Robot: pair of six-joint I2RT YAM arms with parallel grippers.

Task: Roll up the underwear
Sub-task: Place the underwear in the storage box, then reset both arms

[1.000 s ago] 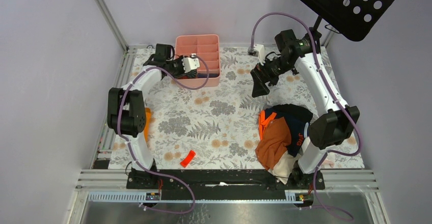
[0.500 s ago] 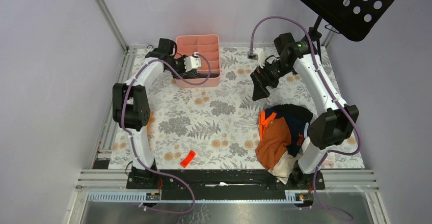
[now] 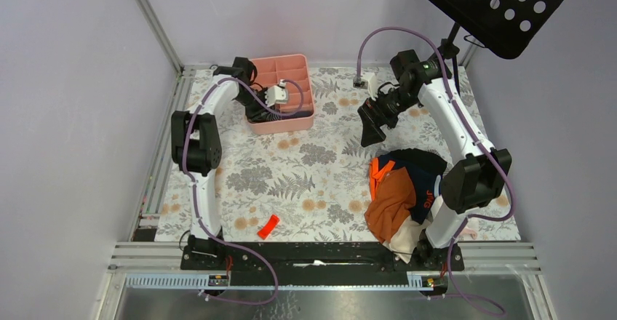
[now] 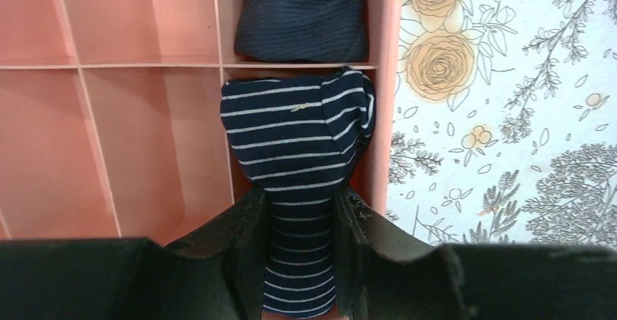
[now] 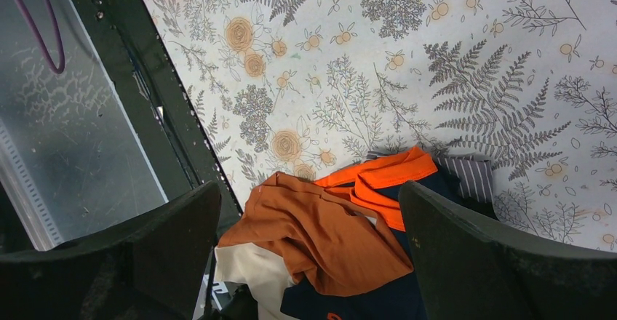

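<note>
Firmly, my left gripper (image 4: 302, 214) pinched the striped underwear (image 4: 298, 131) at the pink tray (image 4: 145, 138), a navy roll (image 4: 302, 14) at twelve o'clock; my right gripper (image 3: 369, 125) hung spread wide.

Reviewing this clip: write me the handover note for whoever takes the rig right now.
Left gripper: shut on the striped underwear, a roll lowered into a compartment of the pink organizer.
Right gripper: jaws open, empty, hovering near the clothes pile.
Done: a plain navy roll sits in the neighbouring compartment; the striped pair is rolled.
Left: release the striped roll, withdraw, then check the pile for more briefs. I cannot tell whether any are in it. The orange garment is not part of the job.
</note>
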